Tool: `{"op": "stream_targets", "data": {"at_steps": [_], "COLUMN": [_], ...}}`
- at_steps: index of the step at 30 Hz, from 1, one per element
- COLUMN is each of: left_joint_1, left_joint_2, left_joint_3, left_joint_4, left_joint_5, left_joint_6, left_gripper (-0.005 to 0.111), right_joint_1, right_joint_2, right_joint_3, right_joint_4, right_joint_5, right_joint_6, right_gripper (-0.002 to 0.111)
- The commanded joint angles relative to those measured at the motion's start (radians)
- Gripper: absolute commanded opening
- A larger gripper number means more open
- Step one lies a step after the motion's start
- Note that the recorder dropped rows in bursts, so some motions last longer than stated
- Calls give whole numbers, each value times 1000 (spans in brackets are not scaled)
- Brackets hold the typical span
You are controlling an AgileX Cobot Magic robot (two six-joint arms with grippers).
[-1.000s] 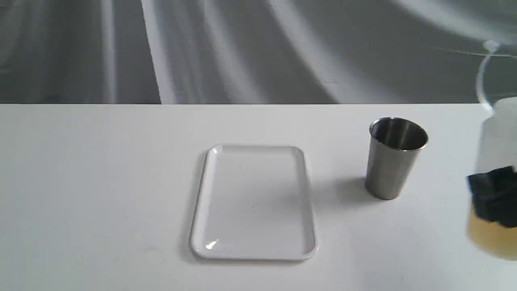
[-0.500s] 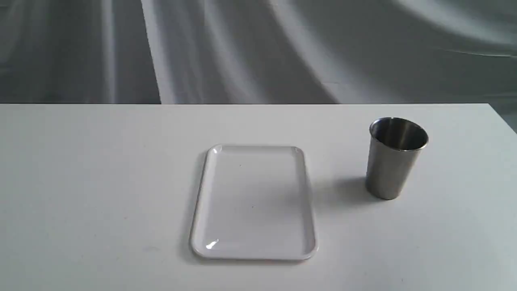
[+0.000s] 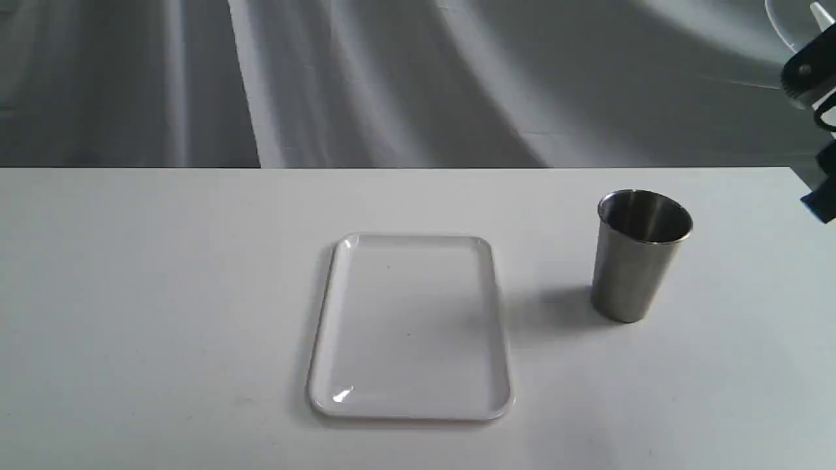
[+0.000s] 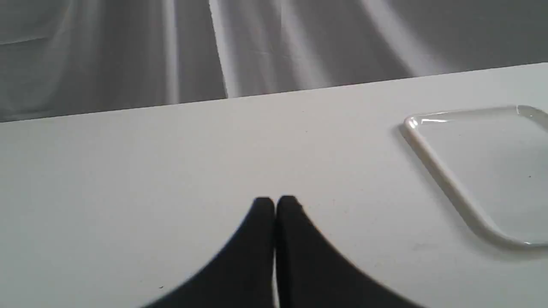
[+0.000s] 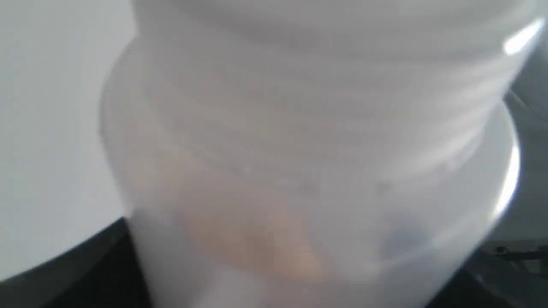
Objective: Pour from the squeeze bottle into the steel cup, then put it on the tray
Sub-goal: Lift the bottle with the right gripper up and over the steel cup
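The squeeze bottle (image 5: 299,162) fills the right wrist view, translucent white with orange-amber liquid low inside. My right gripper (image 5: 291,282) is shut on it, dark fingers (image 5: 77,273) showing at either side. In the exterior view only dark arm parts (image 3: 810,72), a thin strap loop (image 3: 778,29) and the bottle's pale spout show at the top right edge, high and to the right of the steel cup (image 3: 641,254). The cup stands upright on the table, right of the white tray (image 3: 410,326), which holds nothing. My left gripper (image 4: 275,202) is shut and empty above the table, beside the tray (image 4: 445,179).
The white table (image 3: 163,294) ends at a far edge before a grey draped cloth (image 3: 392,78). Its right corner lies behind and well to the right of the cup.
A second ago the bottle hung low at the right edge of the exterior view. It then left the picture, and now arm parts, the strap and the spout show much higher at that edge.
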Motion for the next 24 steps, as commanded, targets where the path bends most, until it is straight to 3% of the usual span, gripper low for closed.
{"op": "stream_targets", "data": {"at_steps": [1,8,18,24], "left_joint_1": [-6,-6,-6,-6], "left_joint_2": [-3,-3,-3,-3], "left_joint_3": [4,4,4,4], "left_joint_4": [-1,-1,-1,-1], "left_joint_5": [-7,-7,-7,-7], "left_joint_6": [-4,-4,-2,-5], "left_gripper": [0,0,0,0], "right_joint_1": [2,2,2,2], "right_joint_2": [25,75,140,196], "right_joint_3": [-11,-11,-11,-11], "right_joint_4": [-121,-198,-489,-502], "right_joint_5": [-22,-93,-50,2], "right_joint_6": [9,84,301,352], "right_gripper": [17,17,17,17]}}
